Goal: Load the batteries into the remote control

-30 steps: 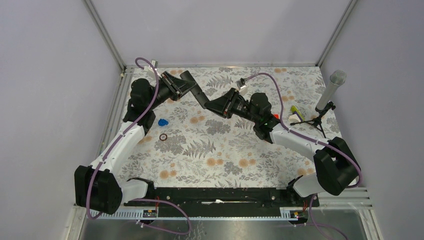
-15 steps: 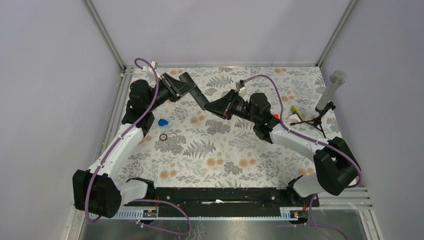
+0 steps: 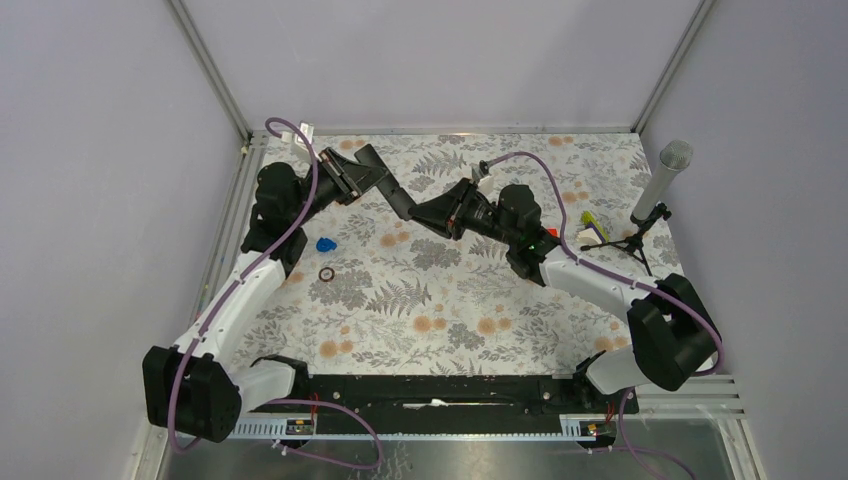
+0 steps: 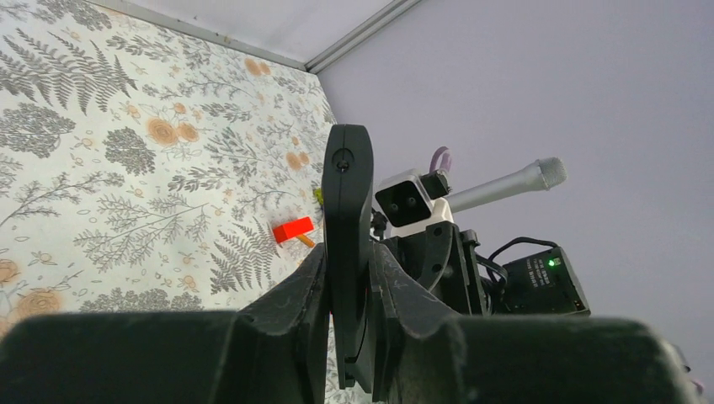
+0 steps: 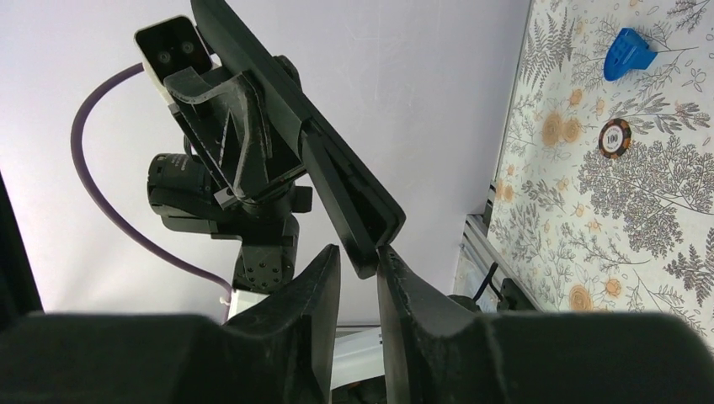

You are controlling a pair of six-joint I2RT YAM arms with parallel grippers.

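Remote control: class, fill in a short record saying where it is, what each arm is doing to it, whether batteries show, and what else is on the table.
object: remote control, lifted clear of the table
left gripper: fingers shut on the remote control's body
right gripper: fingers either side of its free end; grip unclear
batteries: none visible
also on table: blue piece, poker chip, red block, microphone on a stand

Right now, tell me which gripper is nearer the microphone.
Right. The right gripper, at the remote control mid-table, is left of the microphone; the left gripper, shut on the remote control, lies farther left.
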